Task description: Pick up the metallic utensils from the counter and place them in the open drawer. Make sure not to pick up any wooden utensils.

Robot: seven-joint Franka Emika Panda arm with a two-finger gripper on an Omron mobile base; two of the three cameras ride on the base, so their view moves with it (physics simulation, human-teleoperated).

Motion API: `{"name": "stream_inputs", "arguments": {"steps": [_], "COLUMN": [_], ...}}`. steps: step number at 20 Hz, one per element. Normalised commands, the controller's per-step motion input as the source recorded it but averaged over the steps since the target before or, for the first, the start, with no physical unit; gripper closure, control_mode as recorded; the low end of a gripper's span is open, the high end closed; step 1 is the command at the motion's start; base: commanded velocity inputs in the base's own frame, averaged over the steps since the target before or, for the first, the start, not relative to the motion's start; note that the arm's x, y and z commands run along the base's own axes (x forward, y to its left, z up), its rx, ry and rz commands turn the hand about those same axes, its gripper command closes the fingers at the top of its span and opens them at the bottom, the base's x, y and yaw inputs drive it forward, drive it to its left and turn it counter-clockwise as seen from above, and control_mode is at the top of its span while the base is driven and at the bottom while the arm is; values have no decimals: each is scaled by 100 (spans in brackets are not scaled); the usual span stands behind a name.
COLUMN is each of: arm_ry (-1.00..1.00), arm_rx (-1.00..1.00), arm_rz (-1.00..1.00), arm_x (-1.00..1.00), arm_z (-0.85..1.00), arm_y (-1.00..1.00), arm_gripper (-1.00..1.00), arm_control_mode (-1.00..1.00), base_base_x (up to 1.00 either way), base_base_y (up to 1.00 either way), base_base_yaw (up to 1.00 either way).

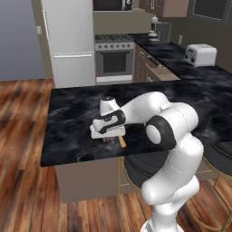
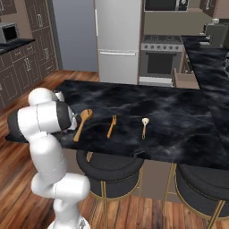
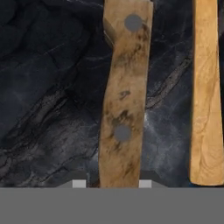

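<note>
1. The knife (image 3: 122, 100) lies flat on the black table (image 3: 48, 109), its riveted handle between the fingertips (image 3: 79, 183).
2. The pincer (image 3: 112, 183) grips that handle.
3. A wooden spoon (image 3: 208, 96) lies just beside the knife.

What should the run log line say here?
stage: grasp | gripper: shut on knife handle | wooden spoon: beside, untouched | surface: counter

The white arm rises from its base, folds at a dark elbow joint and reaches forward and down, its hand low over the counter (image 1: 68, 136) near the front edge. The gripper (image 3: 112, 183) points straight down, its two dark fingertips closed against either side of the knife handle (image 3: 122, 96).
</note>
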Motion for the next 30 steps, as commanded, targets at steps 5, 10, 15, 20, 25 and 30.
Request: {"name": "stream_inputs", "arguments": {"steps": [5,10,15,20,25,30], "arm_ry": [-16,-18,-16,-12,-16,-20], "arm_rx": [0,0,0,0,9,16], "arm_rz": [8,7,3,0,3,4], "arm_x": [-53,-68,-80,-88,-100,-100], "arm_z": [100,100,100,98,57,43], "arm_y": [-25,-52,-72,-68,-73,-51], "arm_gripper": [100,100,100,100,100,100], "arm_control_mode": [-100,-100,-100,-100,-100,-100], "base_base_x": [0,0,0,0,0,0], "base_base_y": [0,0,0,0,0,0], "base_base_yaw": [0,0,0,0,0,0]}}
